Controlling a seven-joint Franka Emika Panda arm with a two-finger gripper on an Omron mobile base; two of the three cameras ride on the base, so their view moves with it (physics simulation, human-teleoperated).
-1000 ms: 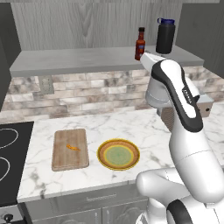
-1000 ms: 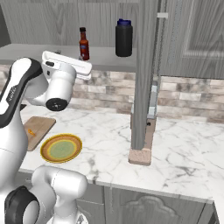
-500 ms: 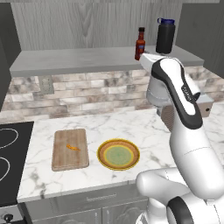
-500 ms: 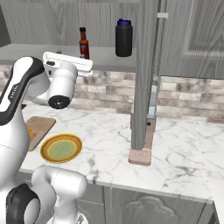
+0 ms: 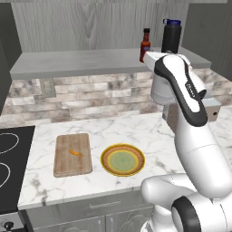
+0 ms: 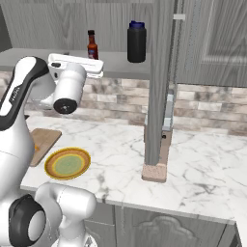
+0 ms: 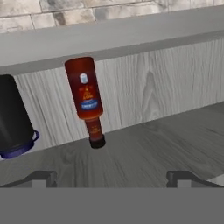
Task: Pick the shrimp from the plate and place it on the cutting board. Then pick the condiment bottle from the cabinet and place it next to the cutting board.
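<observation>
Shrimp point(image 5: 75, 152) already lies on the cutting board point(image 5: 72, 154), left of the empty plate point(image 5: 123, 159), so that half looks done and the arm is up at the cabinet point(image 5: 90, 62) for the sauce bottle point(image 5: 145, 44). Bottle stands upright on the shelf against the back panel, just left of the black bottle point(image 5: 171, 36). Gripper point(image 7: 111, 177) faces it with fingers spread wide, nothing held; it probably isn't at the bottle yet, hard to judge.

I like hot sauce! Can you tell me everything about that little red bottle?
The bottle is slim and dark red with a narrow neck, a black cap and a small blue and white label. It stands upright on the grey shelf against the wood-grain back panel, beside a bigger black bottle. Nothing grips it; the open gripper is apart from it.
</observation>
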